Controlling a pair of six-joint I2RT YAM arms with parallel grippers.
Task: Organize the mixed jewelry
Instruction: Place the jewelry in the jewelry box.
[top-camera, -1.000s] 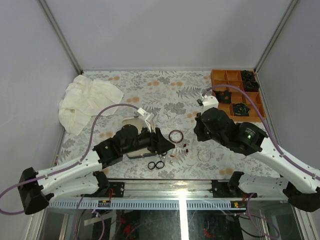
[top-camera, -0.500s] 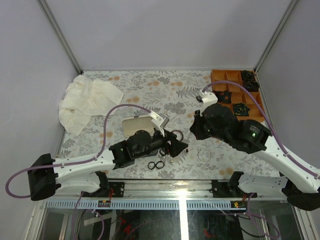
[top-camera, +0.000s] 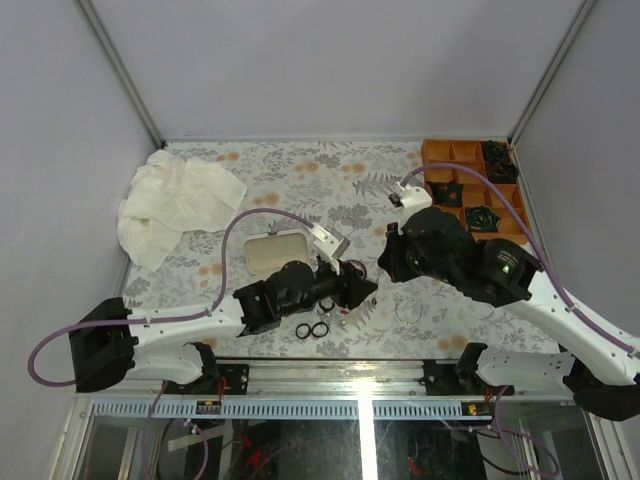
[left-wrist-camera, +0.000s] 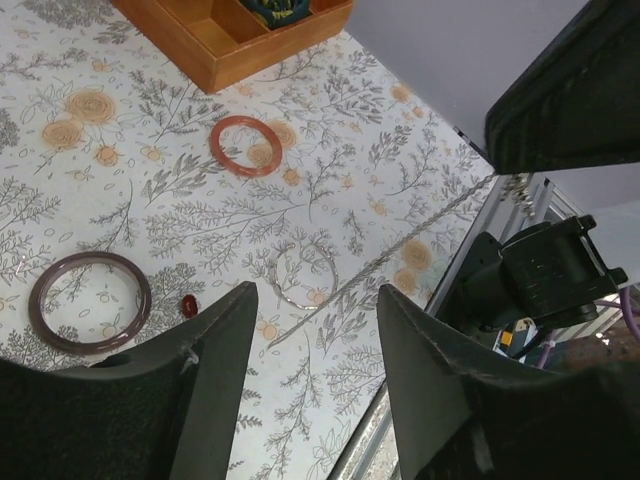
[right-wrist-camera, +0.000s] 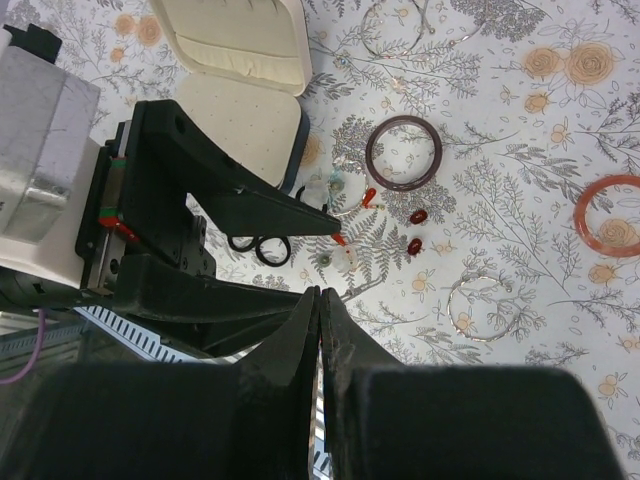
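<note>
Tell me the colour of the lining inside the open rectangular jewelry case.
Cream; the padded lining shows best in the right wrist view.

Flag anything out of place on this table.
Loose jewelry lies scattered on the floral table instead of in the open case, which looks empty. One orange bangle sits apart, nearer the orange tray. A white cloth lies crumpled at the far left.

A cream-lined case is lying open just left of the left hand; a white cloth is lying farther left; an orange tray is sitting far right.
</note>
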